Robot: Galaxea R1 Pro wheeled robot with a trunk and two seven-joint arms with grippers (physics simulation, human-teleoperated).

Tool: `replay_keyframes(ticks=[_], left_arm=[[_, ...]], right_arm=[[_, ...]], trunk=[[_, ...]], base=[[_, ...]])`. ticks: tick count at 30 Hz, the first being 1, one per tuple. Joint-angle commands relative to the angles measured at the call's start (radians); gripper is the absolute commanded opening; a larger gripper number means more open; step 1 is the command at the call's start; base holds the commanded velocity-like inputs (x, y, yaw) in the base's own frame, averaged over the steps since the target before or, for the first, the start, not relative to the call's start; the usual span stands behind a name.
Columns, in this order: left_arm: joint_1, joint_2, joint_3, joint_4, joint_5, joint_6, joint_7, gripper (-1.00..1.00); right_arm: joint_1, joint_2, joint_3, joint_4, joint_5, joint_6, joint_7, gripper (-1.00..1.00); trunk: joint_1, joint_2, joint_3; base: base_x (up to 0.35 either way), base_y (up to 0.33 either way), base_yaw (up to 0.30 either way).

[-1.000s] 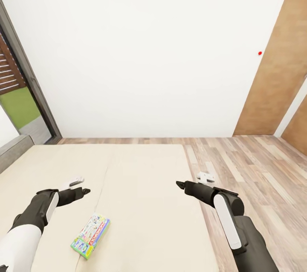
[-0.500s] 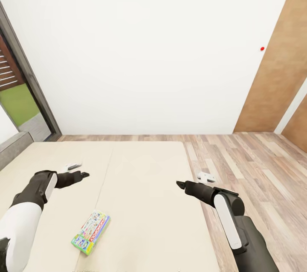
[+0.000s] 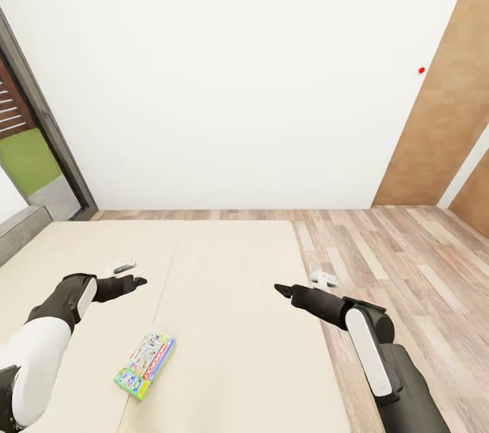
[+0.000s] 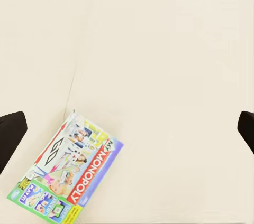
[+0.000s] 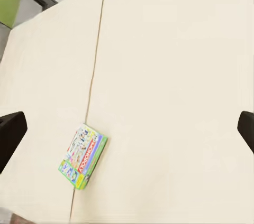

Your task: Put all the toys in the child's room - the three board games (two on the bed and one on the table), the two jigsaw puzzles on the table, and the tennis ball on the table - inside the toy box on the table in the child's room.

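1. White wall (image 3: 238, 79) fills the back of the room, with a small red round button (image 3: 422, 70) beside a tall brown wood panel (image 3: 441, 120) on the right and a dark grey window frame (image 3: 41, 120) on the left showing green outside.
2. Wood-plank floor (image 3: 407, 256) runs along the wall and down the right side of the bed.
3. Plain beige mattress of the bed (image 3: 231, 297) spreads across the lower part of the head view; a faint seam runs along it, and a low grey headboard (image 3: 20, 229) edges its left side.
4. One small flat rectangular board game box with a busy green, blue and pink cover (image 3: 145, 365) lies flat on the mattress, near the seam. Nothing lies on or against it.
5. Its long axis runs diagonally, from the near left to the far right in the head view; the left wrist view (image 4: 66, 174) shows its printed face up.
6. Left gripper (image 3: 129, 273) hovers above the mattress, beyond the box and well apart from it; its fingers (image 4: 10, 134) stand wide open and hold nothing.
7. Right gripper (image 3: 302, 283) hangs over the bed's right edge, far from the box (image 5: 83, 156); its fingers (image 5: 10, 131) are spread wide and empty.
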Motion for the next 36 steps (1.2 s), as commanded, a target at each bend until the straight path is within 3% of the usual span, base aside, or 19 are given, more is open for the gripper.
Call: replay_keyframes(ticks=[1,3,6,12,16,24,33,36], left_arm=[[-0.001,-0.001,-0.010,0.002,-0.008,0.001,-0.009,1.00],[-0.001,0.000,-0.029,0.004,-0.007,-0.002,-0.011,1.00],[-0.001,0.001,-0.064,0.007,-0.004,-0.005,-0.027,1.00],[-0.001,0.002,-0.079,0.007,-0.004,-0.006,-0.067,1.00],[-0.001,0.002,-0.083,0.001,-0.004,-0.007,-0.094,1.00],[-0.001,0.002,-0.085,-0.066,-0.004,0.005,-0.150,1.00],[-0.001,0.000,-0.085,-0.081,-0.006,0.027,-0.153,1.00],[-0.001,0.000,-0.084,-0.085,-0.006,0.062,-0.152,1.00]], right_arm=[[0.000,-0.001,-0.009,-0.002,-0.011,0.007,0.062,1.00],[0.000,-0.003,-0.020,-0.003,-0.029,0.012,0.122,1.00],[0.002,-0.023,-0.058,-0.003,-0.054,0.027,0.290,1.00],[0.002,-0.056,-0.082,-0.004,-0.058,0.029,0.466,1.00],[0.002,-0.064,-0.087,-0.003,-0.056,0.028,0.507,1.00],[0.002,-0.065,-0.088,0.002,-0.053,0.022,0.522,1.00],[0.002,-0.067,-0.091,-0.001,-0.054,0.022,0.525,1.00],[0.002,-0.066,-0.091,0.000,-0.054,0.021,0.525,1.00]], trunk=[[0.001,-0.002,-0.004],[0.001,-0.002,-0.007],[0.001,-0.002,-0.012],[0.001,-0.002,-0.022],[0.001,-0.002,-0.029],[0.001,-0.002,-0.042],[0.001,-0.002,-0.057],[0.001,-0.002,-0.061]], base=[[0.000,0.000,0.000],[0.000,0.000,0.000],[0.000,0.000,0.000],[0.000,0.000,0.000],[0.000,0.000,0.000],[0.000,0.000,0.000],[0.000,0.000,0.000],[0.000,0.000,0.000]])
